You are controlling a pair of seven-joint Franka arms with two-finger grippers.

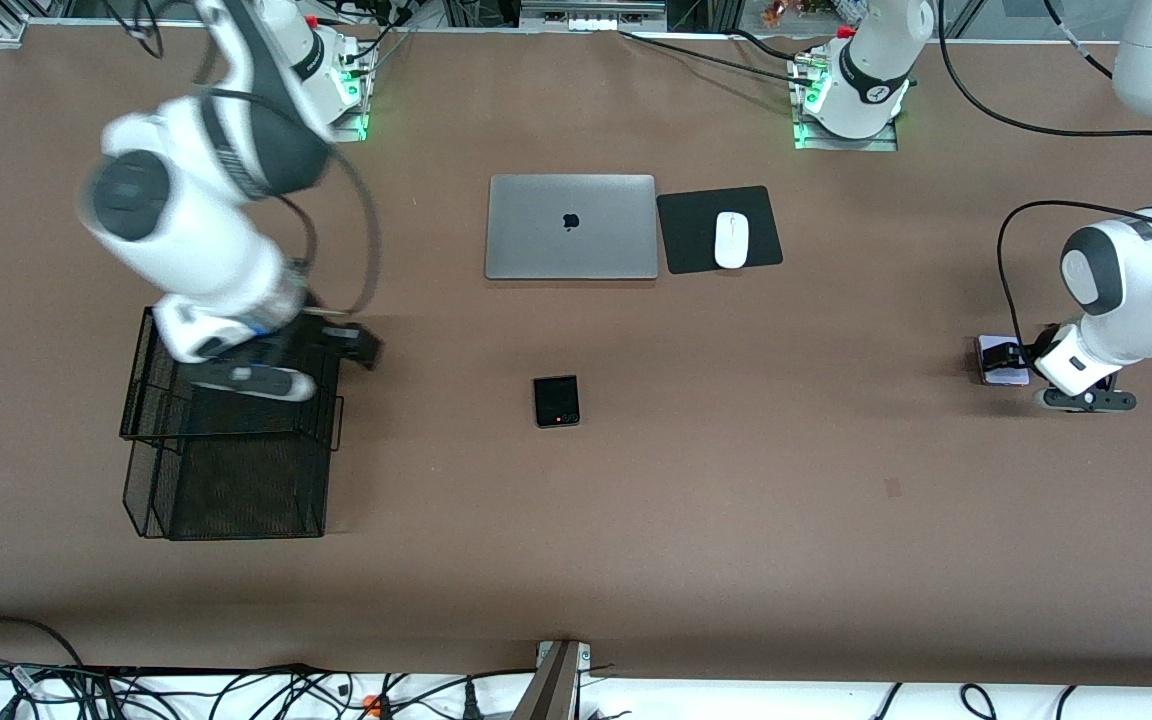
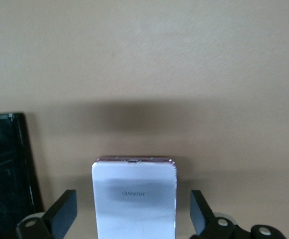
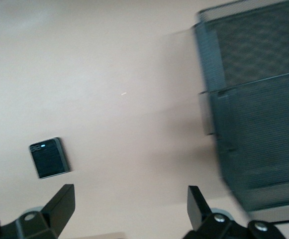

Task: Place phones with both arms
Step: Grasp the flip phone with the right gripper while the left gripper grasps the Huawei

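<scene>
The left gripper (image 1: pixel 1011 362) is down low at the left arm's end of the worktop (image 1: pixel 736 520), right over the white-lavender phone (image 1: pixel 1002 360). From the left wrist view its fingers (image 2: pixel 62 214) stand wide apart with the white-lavender phone (image 2: pixel 134 199) lying flat between them, a clear gap on each side, so nothing is gripped. A dark flat slab (image 2: pixel 7 164) lies just beside that phone in the same view; I cannot tell what it is.

The right gripper (image 1: pixel 361 345) hangs above the worktop at the edge of the black wire mesh rack (image 1: pixel 226 470), which sits toward the right arm's end. Its fingers (image 3: pixel 59 201) are spread fully and hold nothing. The mesh rack (image 3: pixel 253 119) fills one side of the right wrist view.

The small squarish black phone (image 1: pixel 556 400) lies flat on the bare worktop around the middle, well apart from both grippers, and nearer the front camera than the closed silver laptop (image 1: pixel 572 227). It also shows in the right wrist view (image 3: pixel 48 158), off to one side of the open fingers rather than between them.

Beside the laptop, toward the left arm's end, a white computer mouse (image 1: pixel 731 240) rests on a black mouse pad (image 1: pixel 686 230).
</scene>
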